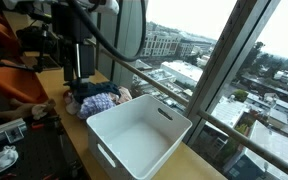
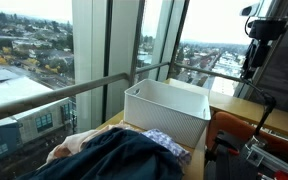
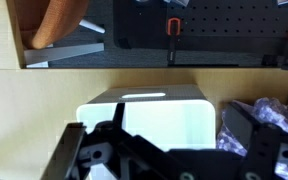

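My gripper (image 1: 76, 68) hangs high above the wooden table, beside the pile of clothes and near the white bin. It also shows at the top right in an exterior view (image 2: 252, 55). In the wrist view the two dark fingers (image 3: 159, 145) are spread wide with nothing between them. A white plastic bin (image 1: 174, 122) with handle slots stands empty on the table (image 2: 164, 125); the wrist view looks down onto its rim (image 3: 144, 95). A pile of clothes (image 1: 97, 100) (image 2: 114, 155) (image 3: 276, 112), dark blue and purple patterned, lies beside the bin.
Large windows with a metal rail (image 2: 74, 90) run along the table's edge. An orange chair (image 1: 2, 40) and black equipment (image 3: 194, 30) stand on the room side. The wooden table top (image 3: 44, 100) extends around the bin.
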Available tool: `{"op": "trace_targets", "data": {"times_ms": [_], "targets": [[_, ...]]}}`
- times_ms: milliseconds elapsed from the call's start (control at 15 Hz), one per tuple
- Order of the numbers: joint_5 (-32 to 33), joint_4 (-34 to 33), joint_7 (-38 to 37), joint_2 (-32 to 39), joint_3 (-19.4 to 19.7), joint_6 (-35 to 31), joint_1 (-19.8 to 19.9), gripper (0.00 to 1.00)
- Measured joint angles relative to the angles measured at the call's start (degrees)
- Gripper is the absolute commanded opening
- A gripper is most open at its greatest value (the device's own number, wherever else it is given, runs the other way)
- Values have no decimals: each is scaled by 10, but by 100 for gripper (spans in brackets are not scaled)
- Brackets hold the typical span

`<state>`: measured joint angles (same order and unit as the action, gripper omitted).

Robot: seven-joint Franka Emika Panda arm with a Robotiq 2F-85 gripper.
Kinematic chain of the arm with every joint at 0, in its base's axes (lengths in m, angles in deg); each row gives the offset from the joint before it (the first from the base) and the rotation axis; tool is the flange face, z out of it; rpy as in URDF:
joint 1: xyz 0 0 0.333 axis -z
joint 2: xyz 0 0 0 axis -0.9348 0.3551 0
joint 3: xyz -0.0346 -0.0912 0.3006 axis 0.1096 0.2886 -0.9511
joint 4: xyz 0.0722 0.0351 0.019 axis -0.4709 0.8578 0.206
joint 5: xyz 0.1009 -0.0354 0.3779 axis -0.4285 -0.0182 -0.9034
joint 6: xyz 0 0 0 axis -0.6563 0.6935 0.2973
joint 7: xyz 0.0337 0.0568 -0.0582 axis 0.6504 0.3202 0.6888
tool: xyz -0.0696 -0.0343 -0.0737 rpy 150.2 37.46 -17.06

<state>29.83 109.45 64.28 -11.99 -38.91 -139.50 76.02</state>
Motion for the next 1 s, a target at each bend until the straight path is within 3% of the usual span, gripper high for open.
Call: {"op": "trace_targets", "data": {"times_ms": [733, 1000], "targets": [[0, -1, 0, 1, 0, 0, -1, 100], [-2, -40, 10, 42, -7, -22, -35, 100]]}}
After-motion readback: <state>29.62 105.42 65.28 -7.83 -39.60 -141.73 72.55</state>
